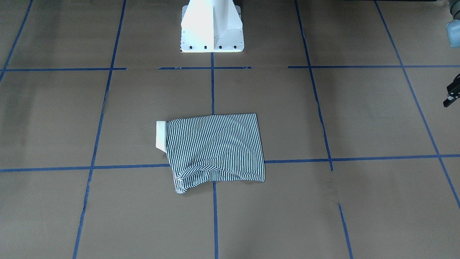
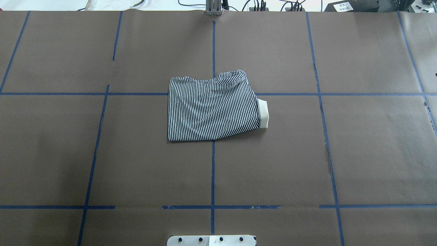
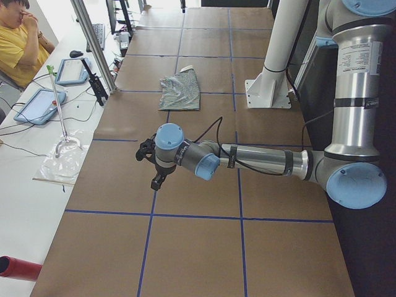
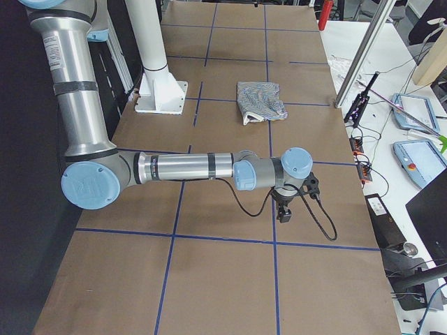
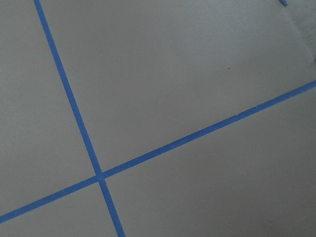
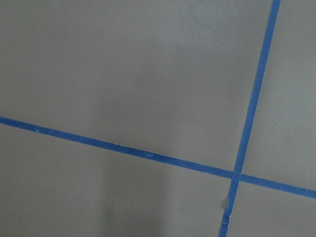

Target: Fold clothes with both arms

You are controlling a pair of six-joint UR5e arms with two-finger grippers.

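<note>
The clothes are one striped navy-and-white shirt point(image 1: 215, 147) point(image 2: 211, 109), folded into a rough rectangle at the middle of the table, with its cream collar point(image 1: 160, 135) point(image 2: 263, 113) sticking out on one side. In the side views the shirt point(image 3: 180, 91) point(image 4: 260, 100) lies far from both arms. My left gripper point(image 3: 152, 168) hangs over bare paper near the table's left end. Only its black edge point(image 1: 452, 94) shows in the front view, and I cannot tell its state. My right gripper point(image 4: 285, 209) hovers near the right end; its state cannot be told either. Both wrist views show only paper and blue tape.
The white pedestal point(image 1: 212, 28) point(image 2: 211, 240) stands at the robot's side of the table. Blue tape lines point(image 2: 213, 164) grid the brown paper. A seated person point(image 3: 18, 43), tablets point(image 3: 43, 105) and cables are on a side bench.
</note>
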